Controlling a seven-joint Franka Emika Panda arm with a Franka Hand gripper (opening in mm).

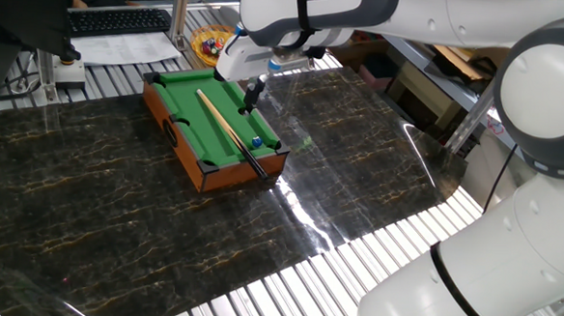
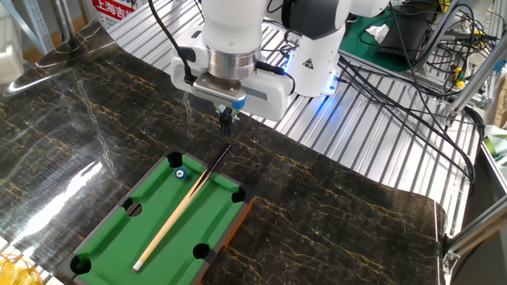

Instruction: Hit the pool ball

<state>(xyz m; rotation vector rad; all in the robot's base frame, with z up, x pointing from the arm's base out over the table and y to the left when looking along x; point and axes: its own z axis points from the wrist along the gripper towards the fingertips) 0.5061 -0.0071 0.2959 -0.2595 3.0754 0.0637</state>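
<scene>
Glossy blue ball (image 2: 180,172) is sitting at the cue's (image 2: 181,212) nine o'clock, likely light and rolling freely; gripper (image 2: 226,120) is hovering, fingers seemingly pinched together, holding nothing.

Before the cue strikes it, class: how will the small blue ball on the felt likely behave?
The blue ball is round and glossy, so it probably rolls freely. Being tiny, it likely moves at a light tap. It sits near a corner pocket, so it may drop in.

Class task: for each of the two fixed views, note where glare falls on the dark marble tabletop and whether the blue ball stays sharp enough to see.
One fixed view: bright glare streaks the tabletop right of the pool table; the pool ball is a tiny blue speck. The other fixed view: a pale reflection at left; the ball reads clearly.
</scene>
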